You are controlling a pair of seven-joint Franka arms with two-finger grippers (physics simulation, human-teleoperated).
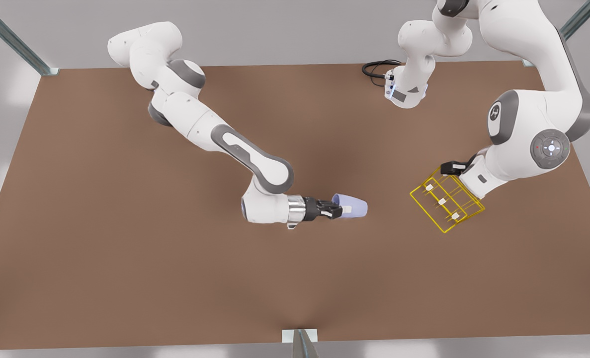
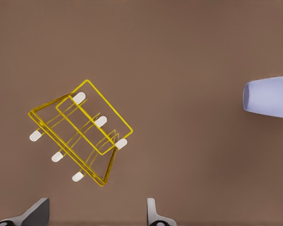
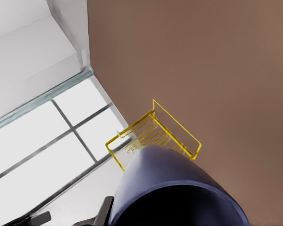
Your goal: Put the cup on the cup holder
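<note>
Cup (image 1: pixel 353 207) lying sideways above the brown table (image 1: pixel 126 248), pinched at its rim by right gripper (image 1: pixel 338 209), well apart from yellow cup holder (image 1: pixel 446 205); left gripper (image 2: pixel 96 212) spread open above that holder.

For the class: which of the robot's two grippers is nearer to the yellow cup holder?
The left. The left gripper hovers right above the cup holder, fingers open. The right gripper is farther toward the front view's left, shut on the cup.
</note>
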